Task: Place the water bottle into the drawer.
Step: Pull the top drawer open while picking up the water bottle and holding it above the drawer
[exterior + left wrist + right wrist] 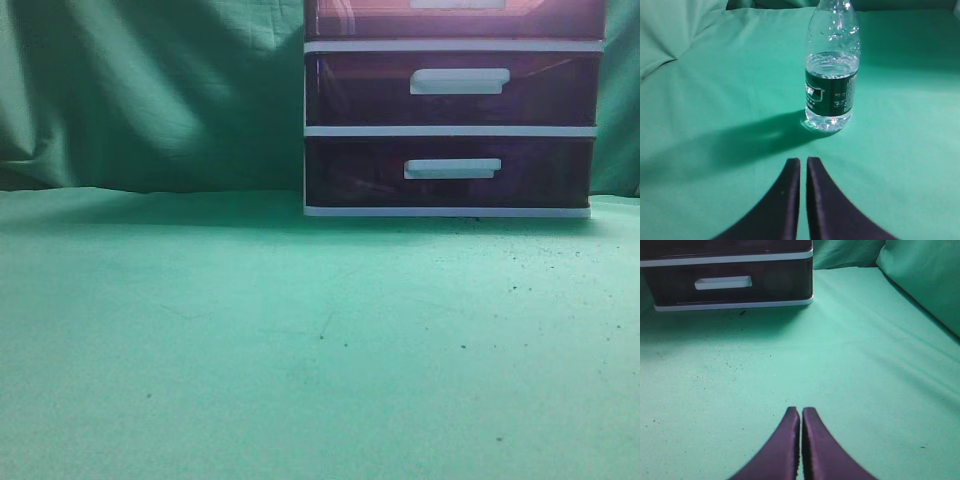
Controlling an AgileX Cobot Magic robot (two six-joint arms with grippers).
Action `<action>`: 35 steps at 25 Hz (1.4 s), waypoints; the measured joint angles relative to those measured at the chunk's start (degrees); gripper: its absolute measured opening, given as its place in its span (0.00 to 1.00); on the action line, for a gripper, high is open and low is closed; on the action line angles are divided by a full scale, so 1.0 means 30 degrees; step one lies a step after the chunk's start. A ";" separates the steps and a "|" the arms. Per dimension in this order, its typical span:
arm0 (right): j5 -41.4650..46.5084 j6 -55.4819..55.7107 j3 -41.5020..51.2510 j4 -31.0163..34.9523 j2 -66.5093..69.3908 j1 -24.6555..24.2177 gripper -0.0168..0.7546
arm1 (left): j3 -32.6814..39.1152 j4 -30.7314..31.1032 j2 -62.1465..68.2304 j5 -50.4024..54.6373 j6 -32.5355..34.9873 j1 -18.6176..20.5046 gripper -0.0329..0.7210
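The water bottle (832,75) stands upright on green cloth (715,100), neck upward, ahead of the left gripper (803,167), fingers pressed together; right gripper (801,415) likewise closed, facing the drawer unit (730,275); top drawer (455,18) shut.

Green cloth (250,340) covers the table, backed by a green curtain (150,90).

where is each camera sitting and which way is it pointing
Exterior: raised above the table, facing the drawer unit across the green cloth; the top drawer is cropped; no robot part shows.
Left wrist: on the left arm, looking past the shut left gripper at the upright water bottle.
Right wrist: on the right arm, looking past the shut right gripper toward the unit's bottom drawer.
Shared: exterior and right wrist both show the drawer unit; only the left wrist view shows the bottle.
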 joint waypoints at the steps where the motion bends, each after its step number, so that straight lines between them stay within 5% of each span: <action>1: 0.0000 0.0000 0.0000 0.0000 0.0000 0.0000 0.02 | 0.0000 -0.0040 0.0000 -0.0040 0.0000 0.0000 0.04; 20: 0.0000 0.0000 0.0000 0.0000 0.0000 0.0000 0.02 | 0.0000 -0.6645 0.0000 -0.7924 -0.1463 0.0000 0.04; 30: 0.0000 0.0000 0.0000 0.0000 0.0000 0.0000 0.02 | -0.5708 -0.5556 0.3387 -0.2335 -0.1716 0.0000 0.04; 35: 0.0000 0.0000 0.0000 0.0000 0.0000 0.0000 0.02 | -0.6428 -0.5669 0.5161 -0.0754 -0.1255 0.0000 0.04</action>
